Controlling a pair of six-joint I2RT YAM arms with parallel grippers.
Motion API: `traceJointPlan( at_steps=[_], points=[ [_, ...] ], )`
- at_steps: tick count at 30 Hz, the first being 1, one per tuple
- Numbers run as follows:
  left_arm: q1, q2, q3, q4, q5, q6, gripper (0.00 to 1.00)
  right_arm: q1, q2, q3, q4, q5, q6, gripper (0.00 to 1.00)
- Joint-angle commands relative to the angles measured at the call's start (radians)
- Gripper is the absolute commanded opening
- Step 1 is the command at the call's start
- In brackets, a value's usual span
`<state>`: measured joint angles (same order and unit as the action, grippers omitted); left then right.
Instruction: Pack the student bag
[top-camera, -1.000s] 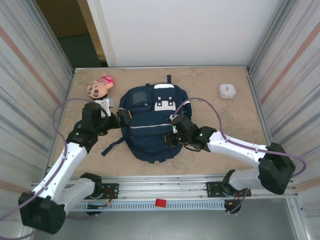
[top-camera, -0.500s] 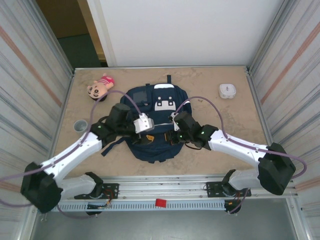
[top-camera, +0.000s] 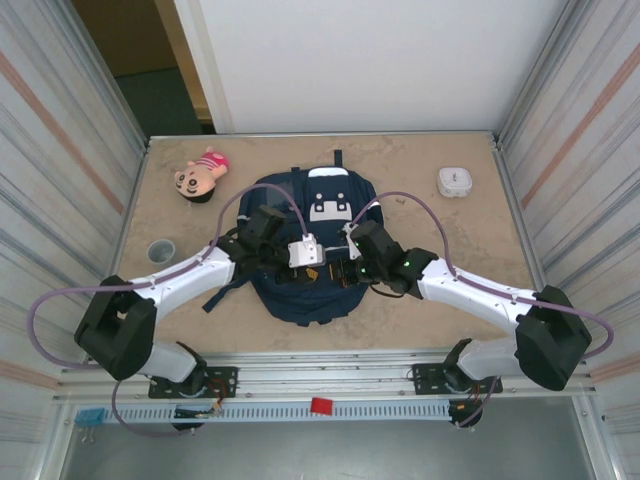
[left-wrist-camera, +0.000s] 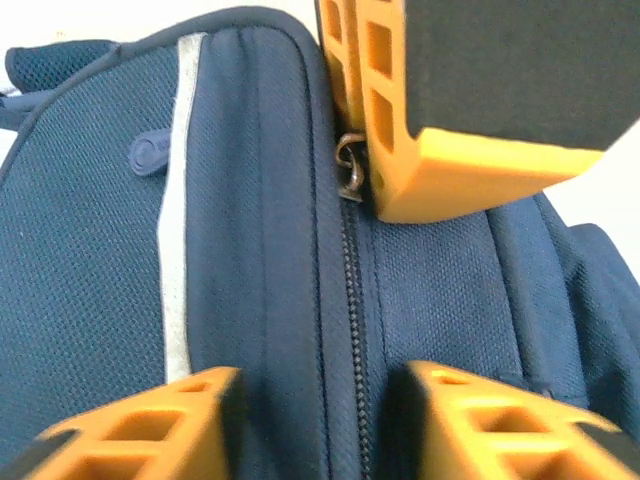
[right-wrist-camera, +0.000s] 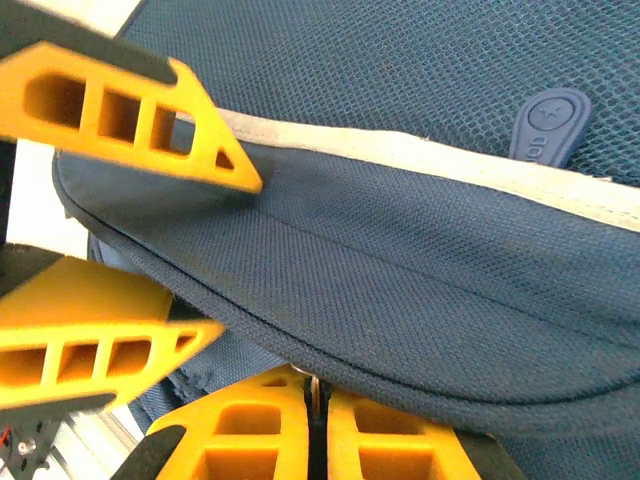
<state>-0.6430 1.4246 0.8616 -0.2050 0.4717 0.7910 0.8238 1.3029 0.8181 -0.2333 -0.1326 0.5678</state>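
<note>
Navy-blue fabric student bag lies centred on the sandy table, right end effector pinching its small metal zip pull, left end effector spread astride the seam; unbraced cloth could bunch and the pull slip free.

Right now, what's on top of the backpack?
Both grippers sit on the backpack. The left gripper, open, straddles a closed zipper; the right gripper is shut on the zipper pull. The fabric under them and the bag's inside are hidden.
</note>
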Motion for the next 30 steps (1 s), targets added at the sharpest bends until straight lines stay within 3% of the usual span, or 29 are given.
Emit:
traceJointPlan(
  at_steps=[1, 5, 15, 17, 20, 23, 28, 30],
  points=[
    [-0.005, -0.006, 0.0, 0.042, -0.013, 0.015, 0.3, -0.016, -0.015, -0.003, 0.045, 0.002, 0.009, 0.0],
    [0.029, -0.058, -0.042, 0.042, -0.006, 0.009, 0.13, -0.064, -0.052, -0.027, 0.014, -0.001, 0.002, 0.0],
    [0.096, -0.142, -0.1, -0.034, 0.031, 0.066, 0.13, -0.188, -0.146, -0.054, -0.082, -0.033, -0.065, 0.0],
    [0.094, -0.143, -0.09, -0.049, 0.059, 0.057, 0.18, -0.183, -0.14, -0.056, -0.063, -0.054, -0.061, 0.0],
    [0.074, -0.151, -0.065, -0.051, 0.076, 0.004, 0.35, -0.165, -0.128, -0.051, -0.038, -0.068, -0.06, 0.0],
    [0.02, -0.157, -0.025, -0.025, 0.021, -0.103, 0.51, -0.149, -0.126, -0.047, -0.02, -0.069, -0.062, 0.0],
    [-0.091, -0.129, 0.027, 0.049, -0.126, -0.208, 0.55, -0.142, -0.125, -0.042, -0.008, -0.081, -0.061, 0.0],
    [-0.107, -0.107, 0.036, 0.095, -0.136, -0.239, 0.54, -0.14, -0.123, -0.042, -0.006, -0.088, -0.062, 0.0]
  ],
)
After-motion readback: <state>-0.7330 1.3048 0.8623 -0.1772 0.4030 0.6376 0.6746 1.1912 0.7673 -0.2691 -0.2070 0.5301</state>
